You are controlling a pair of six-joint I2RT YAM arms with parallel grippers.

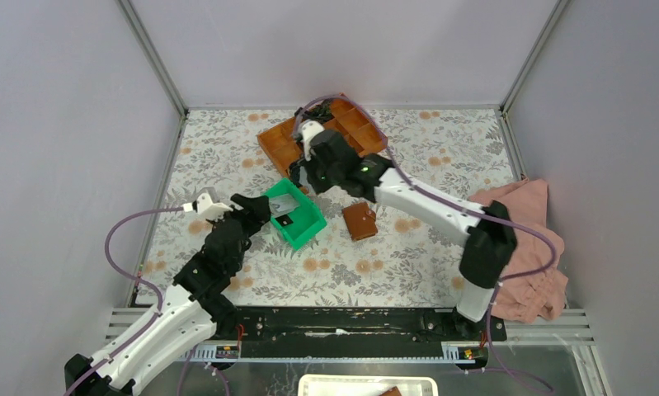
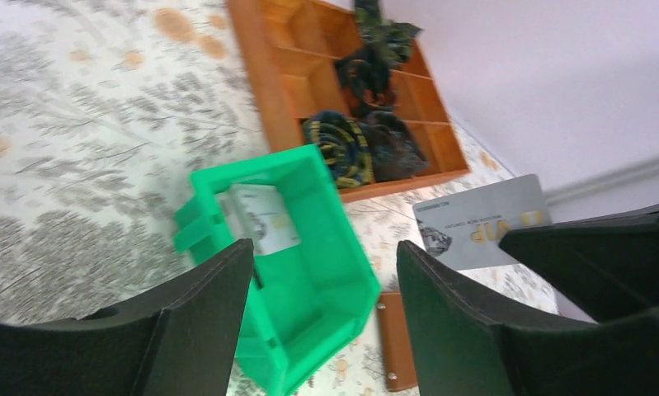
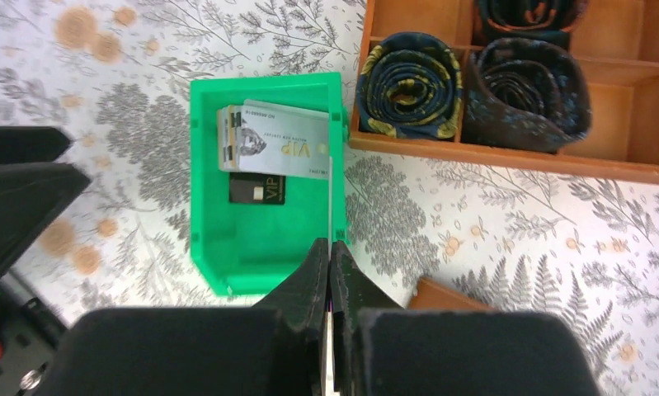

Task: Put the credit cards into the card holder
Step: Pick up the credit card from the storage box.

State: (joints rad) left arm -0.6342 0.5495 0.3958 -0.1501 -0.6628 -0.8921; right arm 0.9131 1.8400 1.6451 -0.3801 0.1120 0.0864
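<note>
Several credit cards [image 3: 278, 147] lie stacked at the far end of a green tray [image 3: 199, 190], with a black card [image 3: 257, 190] beside them. My right gripper [image 3: 330, 247] hovers over the tray's right wall, shut on a grey card that shows edge-on as a thin line [image 3: 330, 194]. The left wrist view shows that same held card [image 2: 481, 223] face-on, lifted above the table. The card holder [image 1: 360, 221], a closed brown wallet, lies right of the tray. My left gripper [image 2: 324, 247] stands open and empty above the tray's [image 2: 305, 322] near-left side.
An orange compartment tray [image 1: 275, 147] with rolled dark ties [image 3: 410, 85] sits behind the green tray. A pink cloth [image 1: 528, 247] is heaped at the table's right edge. Grey walls close in the floral tabletop.
</note>
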